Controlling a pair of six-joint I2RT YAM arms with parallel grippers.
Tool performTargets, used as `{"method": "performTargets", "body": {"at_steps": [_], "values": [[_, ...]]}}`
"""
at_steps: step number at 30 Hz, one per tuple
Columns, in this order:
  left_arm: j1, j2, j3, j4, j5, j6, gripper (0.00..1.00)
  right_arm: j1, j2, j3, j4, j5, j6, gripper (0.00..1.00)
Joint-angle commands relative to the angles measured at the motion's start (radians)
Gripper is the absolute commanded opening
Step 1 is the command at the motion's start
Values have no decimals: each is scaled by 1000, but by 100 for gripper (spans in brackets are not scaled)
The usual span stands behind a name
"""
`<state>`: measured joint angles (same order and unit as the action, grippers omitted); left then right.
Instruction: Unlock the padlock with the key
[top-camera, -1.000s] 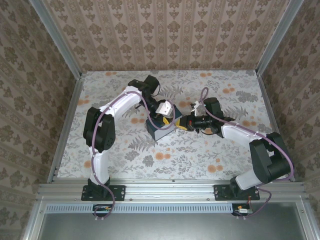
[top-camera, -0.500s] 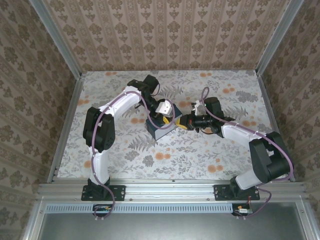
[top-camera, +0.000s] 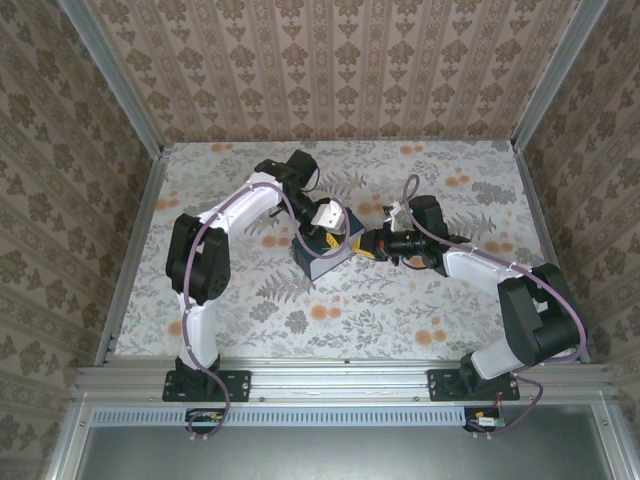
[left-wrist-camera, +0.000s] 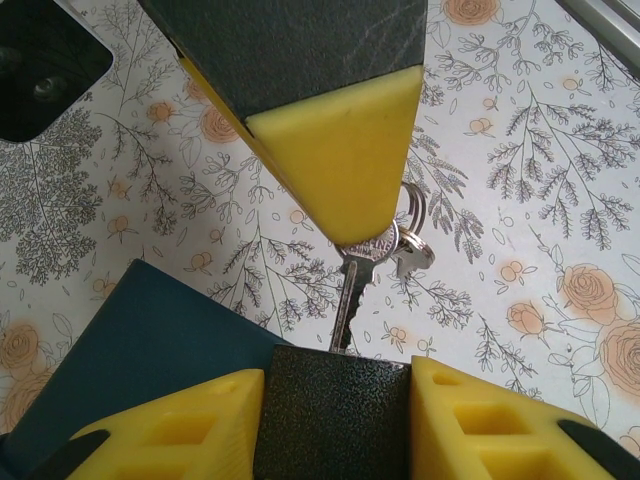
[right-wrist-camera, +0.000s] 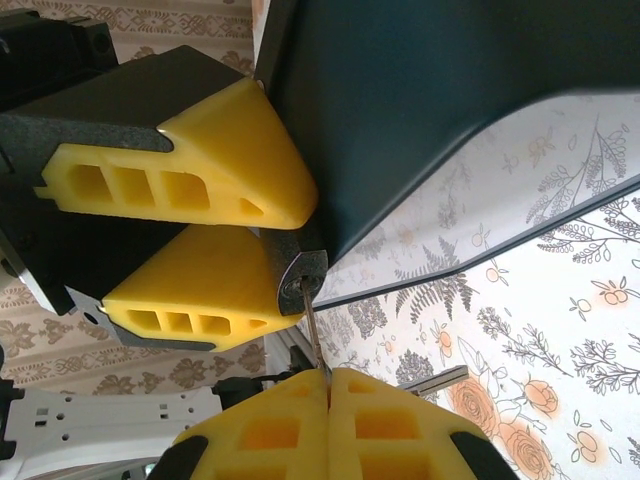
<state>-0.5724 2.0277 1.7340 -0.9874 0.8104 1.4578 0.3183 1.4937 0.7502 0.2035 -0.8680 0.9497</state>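
Seen from above, the left arm and the right arm meet near the middle of the bench, well away from every edge, with the blue box lying under the left wrist; the lock and key are too small to tell apart here. In the left wrist view, the left fingers are clamped on the dark, rough body of the padlock, one pad on each side; the key stands with the tip of its blade at the top of that body, its bow pinched by the right fingers; a ring of spare keys hangs just beside the bow, free of the lock. In the right wrist view, the right fingers are pressed tight together on the key's head, and the thin blade runs straight away from them to the keyhole in the padlock's end. The key's long axis lies in line with the right fingers and the lock, so the right arm alone is placed to act; I judge the next move to be a push along that axis while the left fingers brace the body.
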Motion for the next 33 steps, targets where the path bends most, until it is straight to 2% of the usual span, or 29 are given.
{"method": "performTargets", "body": {"at_steps": [1,16,33], "values": [[3,2,-21,-14,-14,-4,38,-6,-22,-17,22,21,1,0],[12,9,-14,-19,-15,-6,36,-25,-64,-60,26,12,-7,0],[9,12,-13,-17,-13,-7,37,-2,-10,-29,98,1,18,0]]}}
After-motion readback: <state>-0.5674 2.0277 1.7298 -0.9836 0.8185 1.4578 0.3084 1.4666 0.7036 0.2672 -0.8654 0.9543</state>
